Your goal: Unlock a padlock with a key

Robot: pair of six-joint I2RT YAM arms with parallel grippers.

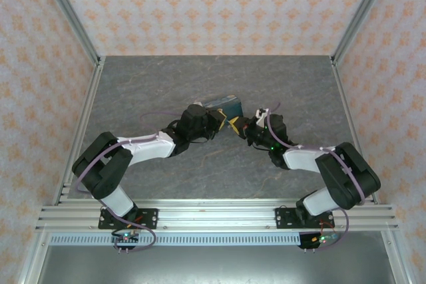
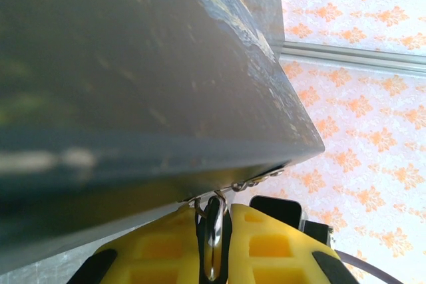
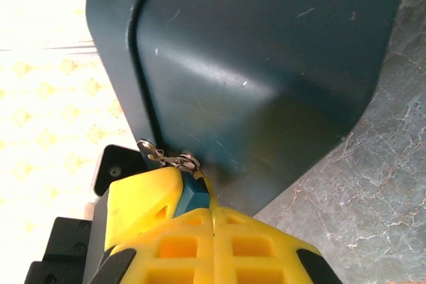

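The dark blue box (image 1: 223, 106) lies mid-table, and both grippers meet at its near side. A small teal padlock (image 3: 195, 194) hangs from the silvery hasp (image 3: 166, 159) on the box (image 3: 253, 64). My left gripper (image 1: 223, 122) is shut on the padlock. In the left wrist view its silvery shackle (image 2: 213, 237) stands between the yellow fingers (image 2: 273, 244), just under the box (image 2: 133, 64). My right gripper (image 3: 214, 216) is shut. A thin brassy strip, the key (image 3: 210, 197), runs from its fingertips to the padlock. Most of the key is hidden.
The grey stone-patterned tabletop (image 1: 200, 78) spreads around the box. Patterned walls and metal frame posts (image 1: 73, 18) close it in on three sides. The slotted rail (image 1: 213, 214) with both arm bases runs along the near edge.
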